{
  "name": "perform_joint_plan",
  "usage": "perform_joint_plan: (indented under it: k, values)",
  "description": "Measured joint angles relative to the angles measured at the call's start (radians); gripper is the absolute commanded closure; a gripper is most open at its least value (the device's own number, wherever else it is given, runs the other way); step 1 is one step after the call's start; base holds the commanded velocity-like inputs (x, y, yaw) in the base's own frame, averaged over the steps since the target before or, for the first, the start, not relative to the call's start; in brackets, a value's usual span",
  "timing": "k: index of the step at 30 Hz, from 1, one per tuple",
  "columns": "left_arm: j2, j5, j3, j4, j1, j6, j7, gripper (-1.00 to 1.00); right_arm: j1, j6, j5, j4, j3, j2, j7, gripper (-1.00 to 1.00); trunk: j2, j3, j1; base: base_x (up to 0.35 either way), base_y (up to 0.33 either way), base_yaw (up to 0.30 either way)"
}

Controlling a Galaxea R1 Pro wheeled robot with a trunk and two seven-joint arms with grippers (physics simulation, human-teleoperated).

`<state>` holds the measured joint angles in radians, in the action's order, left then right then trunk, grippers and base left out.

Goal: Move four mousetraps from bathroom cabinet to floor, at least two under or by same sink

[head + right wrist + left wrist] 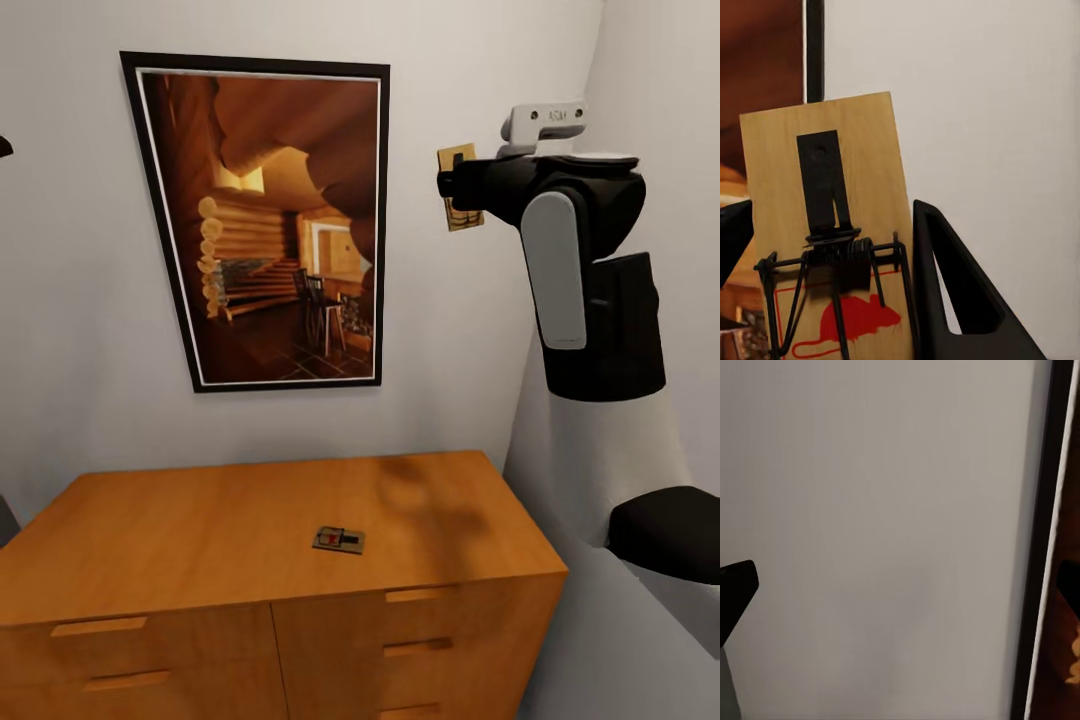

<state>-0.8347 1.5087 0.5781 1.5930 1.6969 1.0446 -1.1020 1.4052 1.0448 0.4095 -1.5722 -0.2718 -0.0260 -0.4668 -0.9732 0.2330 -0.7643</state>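
One mousetrap [338, 541], a small tan board with dark wire and a red mark, lies flat on top of the orange-brown cabinet [200, 530], right of its middle. My right gripper [456, 190] is raised high near the wall and is shut on a second mousetrap [461, 187]. The right wrist view shows that mousetrap [832, 225] upright between the two dark fingers [952, 300], with a red mouse print on its board. A sliver of my left arm [3, 147] shows at the head view's left edge. One dark fingertip [735, 592] of the left gripper faces the bare wall.
A dark-framed log-cabin picture [275, 220] hangs on the white wall above the cabinet; its frame edge [1042, 547] is also in the left wrist view. Drawer fronts with bar handles [98, 627] face me. A wall corner stands at the right, behind my right arm.
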Motion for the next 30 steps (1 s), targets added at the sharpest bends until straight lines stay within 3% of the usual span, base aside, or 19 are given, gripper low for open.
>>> perform_joint_plan:
  k: [7, 18, 25, 28, 29, 30]
  values:
    - [0.0, -0.001, 0.0, 0.0, -0.036, 0.0, -0.002, -1.0, -0.044, 0.0, 0.001, -0.011, 0.0, -0.05, -0.009, 1.0, 0.049, -0.022, 0.027, 0.0, 0.0, 0.0]
    - [0.003, -0.001, 0.0, 0.0, -0.102, 0.0, -0.003, -1.0, -0.084, 0.0, -0.006, -0.011, 0.0, -0.066, -0.012, 1.0, 0.056, -0.025, 0.031, 0.0, 0.0, 0.0]
    - [0.054, 0.0, 0.0, 0.0, -0.178, -0.001, -0.002, -1.0, -0.099, 0.0, -0.009, -0.008, 0.003, -0.068, -0.012, 1.0, 0.056, -0.025, 0.031, 0.0, 0.0, 0.0]
    - [0.089, 0.0, 0.001, 0.0, -0.215, -0.001, -0.003, -1.0, -0.1, 0.0, -0.01, -0.005, 0.004, -0.068, -0.012, 1.0, 0.057, -0.025, 0.031, 0.0, 0.0, 0.0]
    - [0.118, 0.002, -0.001, 0.0, -0.249, -0.003, -0.006, -1.0, -0.101, 0.0, -0.01, -0.004, 0.004, -0.069, -0.012, 1.0, 0.057, -0.025, 0.031, 0.0, 0.0, 0.0]
    - [0.119, -0.003, 0.001, 0.0, -0.25, 0.0, -0.006, -1.0, -0.101, 0.0, -0.011, -0.003, 0.004, -0.069, -0.012, 1.0, 0.056, -0.025, 0.031, 0.0, 0.0, 0.0]
